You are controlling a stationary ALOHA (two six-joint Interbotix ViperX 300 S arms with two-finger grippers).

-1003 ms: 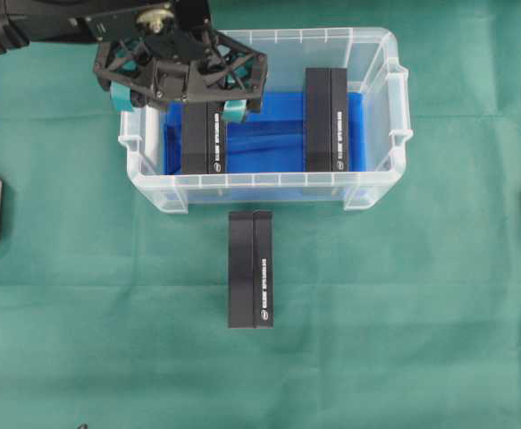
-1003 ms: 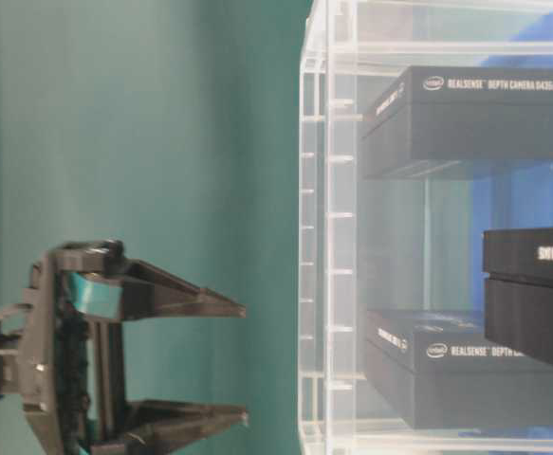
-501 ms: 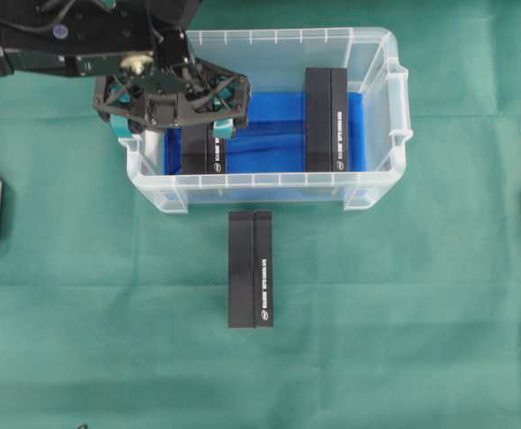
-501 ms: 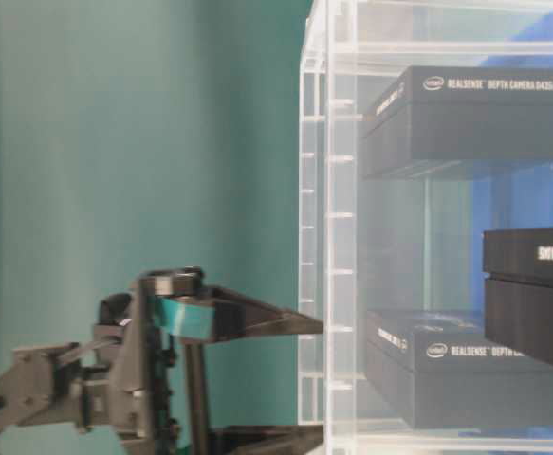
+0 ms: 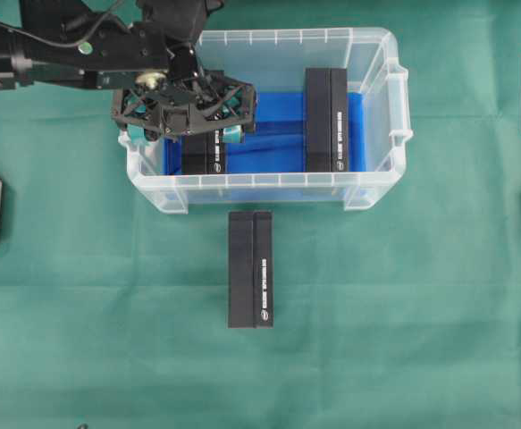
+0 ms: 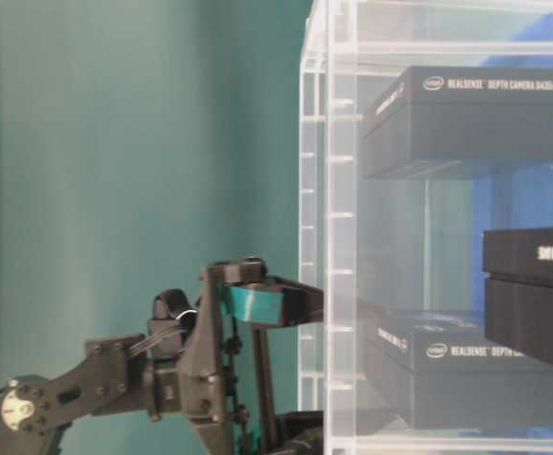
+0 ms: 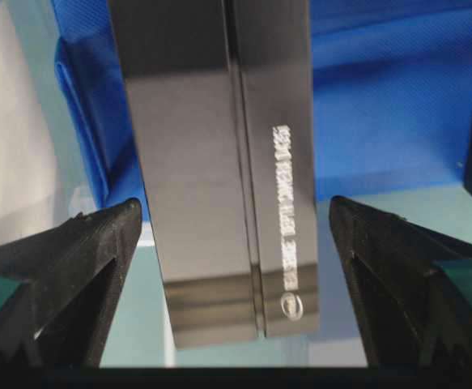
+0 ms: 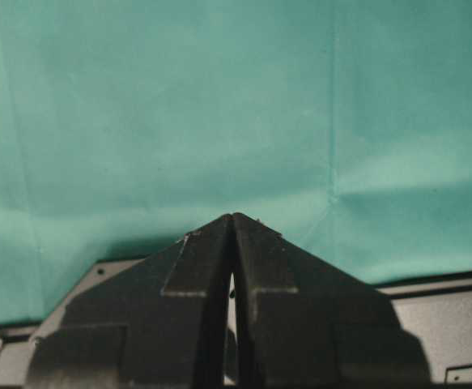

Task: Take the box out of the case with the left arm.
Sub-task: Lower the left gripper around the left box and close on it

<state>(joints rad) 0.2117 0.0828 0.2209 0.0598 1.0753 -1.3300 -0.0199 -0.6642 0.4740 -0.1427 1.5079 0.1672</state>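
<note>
- The left gripper [image 7: 234,243] hangs inside the left end of the case [image 5: 381,192], jaws spread wide to either side of the box [image 7: 219,162] and holding nothing; a gap shows on both sides.
- That box stands on its long narrow side on the blue lining [image 5: 273,134], close to the case's left wall.
- Risk: the outer finger [image 7: 65,251] sits between box and wall (a tight slot), so it could catch on the rim or wall and drag the light tub.
- Risk: the box is glossy, hard-edged black card; a shallow pinch may let it slip or tip out.
- A second box [image 5: 326,107] lies well apart to the right, a third box [image 5: 250,268] outside on the green cloth [image 5: 421,313].
- The right gripper [image 8: 232,235] is closed and empty.
</note>
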